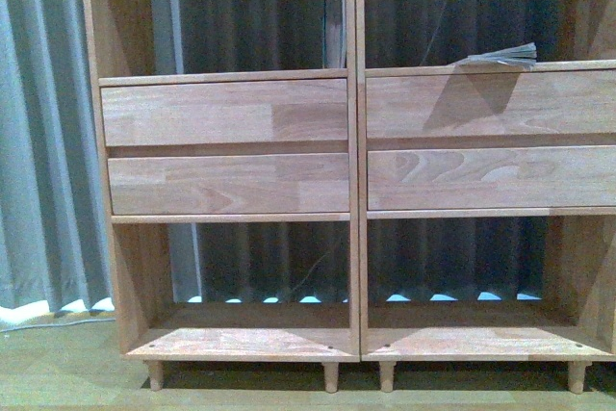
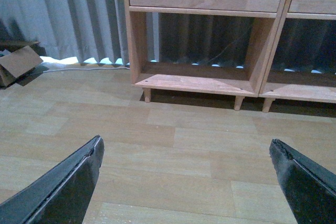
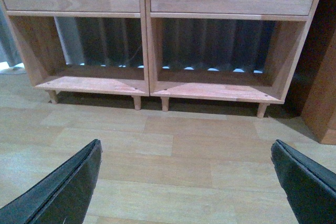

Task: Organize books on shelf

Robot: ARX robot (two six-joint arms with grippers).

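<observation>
The light-brown wooden shelf point(image 1: 226, 113) fills the front view, with wide drawer fronts and a central double upright. A thin floppy book point(image 1: 500, 58) lies flat on the upper right compartment's board. A thin upright book point(image 1: 333, 21) leans against the central upright in the upper left compartment. Neither arm shows in the front view. My left gripper point(image 2: 185, 148) is open and empty above the wooden floor, facing the shelf's lower left compartment point(image 2: 199, 80). My right gripper point(image 3: 185, 149) is open and empty above the floor, facing both lower compartments point(image 3: 215, 87).
Grey curtains point(image 1: 43, 132) hang left of and behind the shelf. A cardboard box point(image 2: 18, 62) and a white cable lie on the floor at the left. A brown wooden piece of furniture point(image 3: 323, 87) stands right of the shelf. The shelf stands on short peg legs point(image 1: 330, 377).
</observation>
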